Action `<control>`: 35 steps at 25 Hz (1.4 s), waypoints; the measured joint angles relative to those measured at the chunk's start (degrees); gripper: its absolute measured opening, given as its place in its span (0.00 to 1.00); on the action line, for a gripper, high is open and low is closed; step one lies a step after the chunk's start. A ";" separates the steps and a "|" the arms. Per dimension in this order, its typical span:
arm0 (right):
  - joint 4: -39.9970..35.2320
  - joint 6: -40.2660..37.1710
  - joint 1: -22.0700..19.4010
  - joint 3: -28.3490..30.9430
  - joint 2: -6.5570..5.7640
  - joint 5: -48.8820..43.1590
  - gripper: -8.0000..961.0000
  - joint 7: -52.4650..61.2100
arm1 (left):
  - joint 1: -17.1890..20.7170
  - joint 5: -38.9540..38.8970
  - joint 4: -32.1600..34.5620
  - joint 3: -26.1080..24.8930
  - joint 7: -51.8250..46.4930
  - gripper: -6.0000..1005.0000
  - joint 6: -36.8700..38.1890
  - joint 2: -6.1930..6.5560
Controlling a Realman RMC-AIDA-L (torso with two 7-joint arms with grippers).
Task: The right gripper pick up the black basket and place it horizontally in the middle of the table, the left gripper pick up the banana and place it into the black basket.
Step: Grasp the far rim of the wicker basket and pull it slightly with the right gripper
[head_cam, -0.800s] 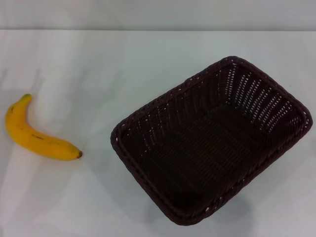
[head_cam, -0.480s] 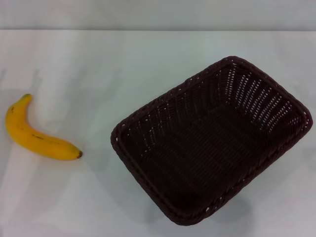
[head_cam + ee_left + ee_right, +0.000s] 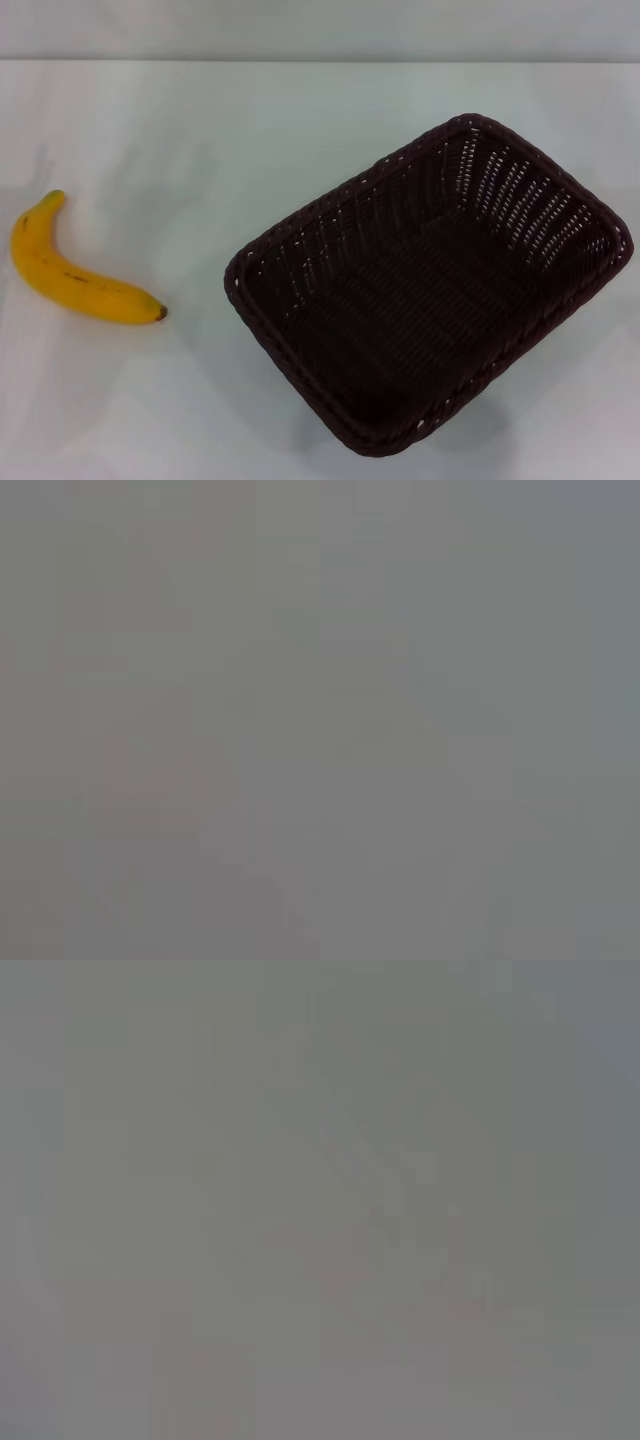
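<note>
The black basket (image 3: pixel 430 285) stands upright on the white table (image 3: pixel 200 150), right of the middle, turned at a slant with one corner toward the front. It is empty. The banana (image 3: pixel 70 275) lies flat on the table at the far left, dark tip toward the basket, well apart from it. Neither the left gripper nor the right gripper shows in the head view. Both wrist views show only plain grey with nothing to make out.
The table's far edge runs along the top of the head view, with a pale wall behind it. Bare white tabletop lies between the banana and the basket and behind both.
</note>
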 joint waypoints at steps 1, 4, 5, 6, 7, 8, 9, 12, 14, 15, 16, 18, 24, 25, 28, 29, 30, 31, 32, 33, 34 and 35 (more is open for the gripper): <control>-2.26 -0.06 0.03 -2.96 -0.59 -1.91 0.69 3.69 | 0.05 -0.04 0.05 -0.37 -0.06 0.89 0.18 0.01; -10.93 -0.61 -0.01 -8.58 -1.69 -8.44 0.69 14.65 | 0.57 -0.12 0.40 -1.74 -0.19 0.89 0.88 0.19; -14.13 -0.95 0.11 -9.80 -1.94 -10.63 0.69 18.27 | 0.57 -0.12 0.40 -1.74 -0.19 0.89 0.88 0.19; -17.99 -1.42 0.22 -10.96 -2.17 -13.37 0.70 22.54 | 0.77 -0.12 0.48 -2.66 -0.22 0.89 1.01 0.23; -22.37 -2.01 0.48 -12.04 -2.33 -16.34 0.70 26.80 | 1.24 -0.13 0.76 -4.11 -0.64 0.89 1.16 0.29; -27.81 -2.91 0.88 -13.13 -2.39 -20.29 0.70 32.35 | 1.44 -0.13 0.88 -4.38 -0.91 0.89 1.24 0.31; -36.93 -4.65 1.95 -14.29 -2.22 -27.78 0.70 41.64 | 1.93 -0.12 1.38 -4.65 -1.51 0.89 1.47 0.37; -46.59 -5.53 4.19 -15.53 -2.31 -38.41 0.75 53.80 | 3.95 -0.12 3.75 -4.89 -3.99 0.89 3.04 0.50; -53.31 -4.02 7.33 -18.16 -3.47 -48.15 0.78 64.07 | 5.11 -0.09 5.02 -4.92 -5.04 0.89 3.82 0.71; -55.94 -2.67 8.91 -19.82 -4.22 -53.05 0.80 69.01 | 5.11 -0.09 5.02 -4.92 -5.04 0.89 3.82 0.71; -58.78 -0.69 11.46 -22.46 -5.08 -58.29 0.81 74.43 | 5.42 -0.13 5.31 -4.96 -5.30 0.89 4.00 0.80; -61.21 3.21 15.97 -25.85 -6.12 -65.40 0.84 82.60 | 6.08 -0.08 5.71 -4.99 -6.35 0.89 4.25 1.38; -51.55 17.20 32.45 -27.82 -6.30 -85.77 0.90 94.66 | 6.30 0.02 6.66 -5.03 -8.47 0.89 4.54 2.28; -49.49 18.23 35.07 -27.79 -5.61 -89.33 0.90 95.26 | 6.44 -0.02 6.81 -5.04 -8.65 0.89 4.61 2.40; -43.97 19.86 41.27 -27.92 -3.23 -97.58 0.89 96.50 | 6.94 0.01 7.15 -5.05 -9.06 0.89 4.86 2.76; -42.89 19.91 42.48 -27.89 -2.70 -98.95 0.89 96.77 | 7.16 0.01 7.25 -5.06 -9.13 0.89 5.02 3.15; -41.68 19.73 43.83 -27.90 -1.94 -100.81 0.89 97.33 | 7.19 0.02 7.21 -5.06 -9.13 0.89 5.05 3.20; -40.94 19.53 44.69 -27.95 -1.42 -102.07 0.88 97.76 | 7.27 0.02 7.19 -5.06 -9.09 0.89 5.09 3.28; -39.94 19.12 45.65 -27.99 -0.79 -103.92 0.88 98.41 | 7.32 0.02 7.18 -5.07 -9.05 0.89 5.11 3.32; -39.12 18.79 46.37 -28.09 -0.31 -105.22 0.87 98.86 | 7.40 0.02 7.19 -5.08 -8.95 0.89 5.12 3.33; -38.31 18.47 47.03 -28.22 0.09 -106.48 0.87 99.26 | 7.42 0.02 7.20 -5.08 -8.90 0.89 5.12 3.33; -36.97 18.02 47.81 -28.57 0.47 -107.70 0.86 99.89 | 7.45 0.03 7.21 -5.09 -8.89 0.89 5.13 3.37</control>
